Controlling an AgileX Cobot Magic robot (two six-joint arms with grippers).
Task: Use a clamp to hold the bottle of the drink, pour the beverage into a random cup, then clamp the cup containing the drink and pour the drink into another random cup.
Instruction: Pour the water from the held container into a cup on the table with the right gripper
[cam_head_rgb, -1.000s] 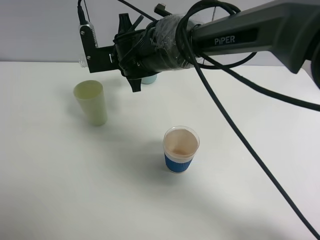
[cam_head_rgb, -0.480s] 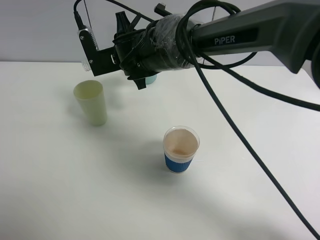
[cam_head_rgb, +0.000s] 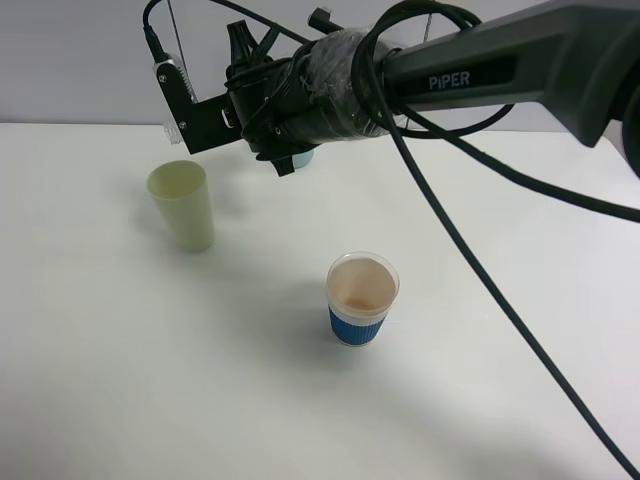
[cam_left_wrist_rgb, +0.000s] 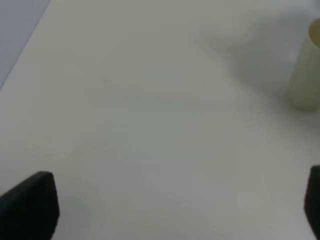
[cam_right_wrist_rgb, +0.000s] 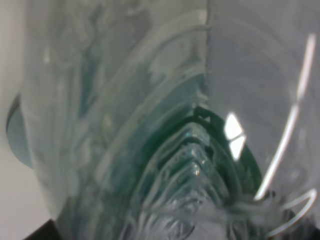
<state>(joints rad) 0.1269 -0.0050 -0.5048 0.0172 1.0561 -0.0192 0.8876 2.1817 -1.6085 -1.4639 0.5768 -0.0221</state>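
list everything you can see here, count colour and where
blue cup: 1, blue sleeve, white rim, brownish drink inside, middle of table
pale green cup: 1, pale green, left of table
light blue cup: 1, light blue, far side, mostly hidden by right arm
bottle: 1, clear, in right gripper
table: 1, white
left gripper: 1, black, open over bare table
right gripper: 1, black, raised near pale green cup
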